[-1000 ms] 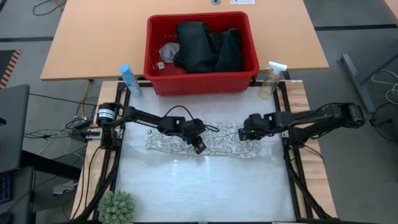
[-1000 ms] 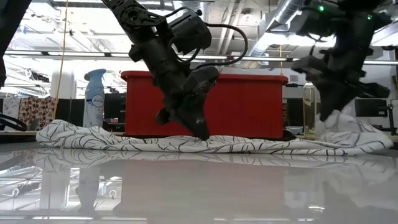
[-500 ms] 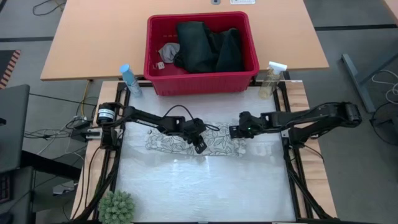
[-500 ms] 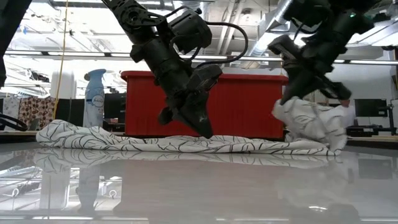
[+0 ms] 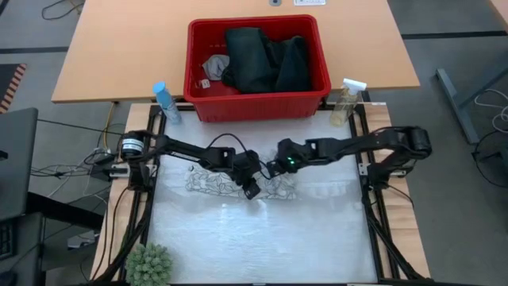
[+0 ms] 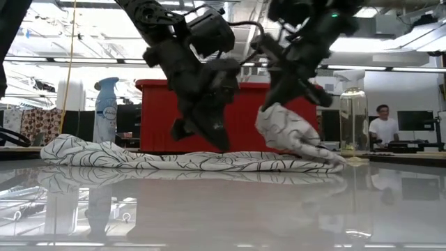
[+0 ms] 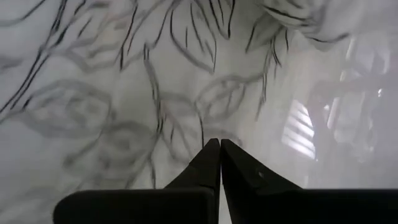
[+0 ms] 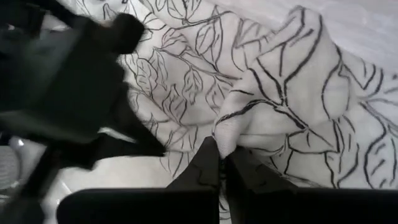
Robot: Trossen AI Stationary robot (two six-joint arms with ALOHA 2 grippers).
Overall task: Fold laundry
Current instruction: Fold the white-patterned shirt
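Note:
The white cloth with grey leaf print (image 5: pixel 208 181) lies across the middle of the shiny table top (image 5: pixel 262 238). Its left part (image 6: pixel 104 152) lies flat. My right gripper (image 5: pixel 274 168) is shut on the cloth's right end and holds it up over the cloth's middle. My left gripper (image 5: pixel 252 191) is shut. Its tips (image 6: pixel 221 145) stand at the cloth's near edge, close beside the right gripper. Dark jeans (image 5: pixel 262 59) and a small grey cloth (image 5: pixel 216 65) lie in the red basket (image 5: pixel 258 103). My left gripper points its shut fingertips (image 7: pixel 219 146) down at the printed cloth; I cannot tell whether they touch it. My right gripper pinches a bunched fold at the cloth's right end (image 8: pixel 231 129) between its two fingers, slanting down from the table's right. That end is lifted and drapes slack (image 6: pixel 296 136) to the table.
The red basket stands on the wooden table beyond the far edge. A blue spray bottle (image 5: pixel 163 101) stands at the far left corner, a clear one (image 5: pixel 347 102) at the far right. A small green plant (image 5: pixel 149 264) sits near left. A person (image 6: pixel 380 125) shows far behind.
My right gripper has gone toward the table's left, carrying the cloth's right end up and over toward the middle. That end has folded back over the cloth, which now covers less of the table. The cloth's left part has stayed where it was.

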